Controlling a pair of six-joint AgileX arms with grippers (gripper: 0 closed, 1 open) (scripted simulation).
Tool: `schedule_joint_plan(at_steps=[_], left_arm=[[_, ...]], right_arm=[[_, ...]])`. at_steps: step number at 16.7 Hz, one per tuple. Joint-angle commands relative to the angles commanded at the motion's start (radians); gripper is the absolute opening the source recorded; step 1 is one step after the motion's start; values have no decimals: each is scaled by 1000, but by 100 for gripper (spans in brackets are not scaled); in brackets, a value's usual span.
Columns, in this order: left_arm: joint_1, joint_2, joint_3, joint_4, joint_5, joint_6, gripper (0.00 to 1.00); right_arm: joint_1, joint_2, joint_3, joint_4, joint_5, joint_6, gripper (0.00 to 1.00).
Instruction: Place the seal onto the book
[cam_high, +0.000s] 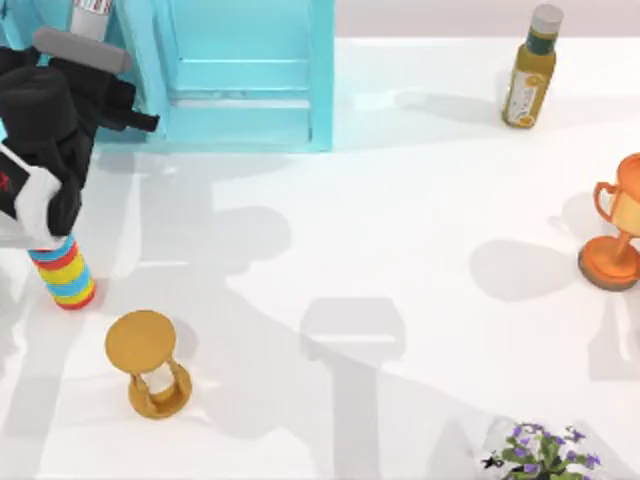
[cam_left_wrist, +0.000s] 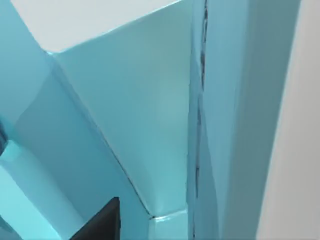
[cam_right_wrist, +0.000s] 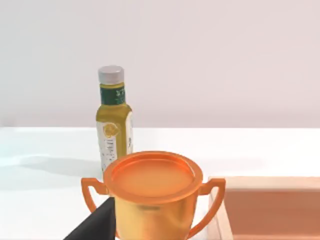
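Up at the far left of the table, the left gripper (cam_high: 136, 119) hangs at the open front of the cyan shelf (cam_high: 250, 75), aimed into it. The left wrist view looks into one compartment of the shelf (cam_left_wrist: 130, 125): bare cyan walls meeting at a corner, with a dark part of the gripper (cam_left_wrist: 102, 222) at the edge. Whether this claw is open or shut, and whether it has hold of anything, I cannot tell. A white can (cam_high: 90, 15) with a red-printed label stands in the shelf's left compartment, just behind the arm.

Where the seal and the book lie I cannot tell.

Below the left arm stands a striped cylinder (cam_high: 64, 275) of red, yellow and blue bands. The hourglass (cam_high: 148, 362) stands near it, toward the front.

At the far right a capped bottle (cam_high: 531, 70) holds yellow-green liquid. The trophy (cam_high: 615, 230) stands at the right edge, well apart from the bottle. A bunch of purple flowers (cam_high: 545, 452) with green leaves sits at the front right.

The right wrist view faces the trophy (cam_right_wrist: 152, 195) close up, its bowl a smooth orange inside, with the bottle (cam_right_wrist: 114, 120) behind it. A dark part of the right gripper (cam_right_wrist: 94, 226) sits beside the trophy's handle; that claw's state I cannot tell. A pale-rimmed shallow tray (cam_right_wrist: 222, 210) lies just beside the trophy.
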Motion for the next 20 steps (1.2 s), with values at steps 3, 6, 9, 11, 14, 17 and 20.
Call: schedule_joint_plan(at_steps=[3,6,9,11,14,17,20], left_arm=[[0,0,0,0,0,0,100],[0,0,0,0,0,0,77],[0,0,0,0,0,0,55],[0,0,0,0,0,0,40],[0,0,0,0,0,0,17],[0,0,0,0,0,0,0],[0,0,0,0,0,0,0]], right_arm=[[0,0,0,0,0,0,100],[0,0,0,0,0,0,100],[0,0,0,0,0,0,100],[0,0,0,0,0,0,100],[0,0,0,0,0,0,100],[0,0,0,0,0,0,100],[0,0,0,0,0,0,100]])
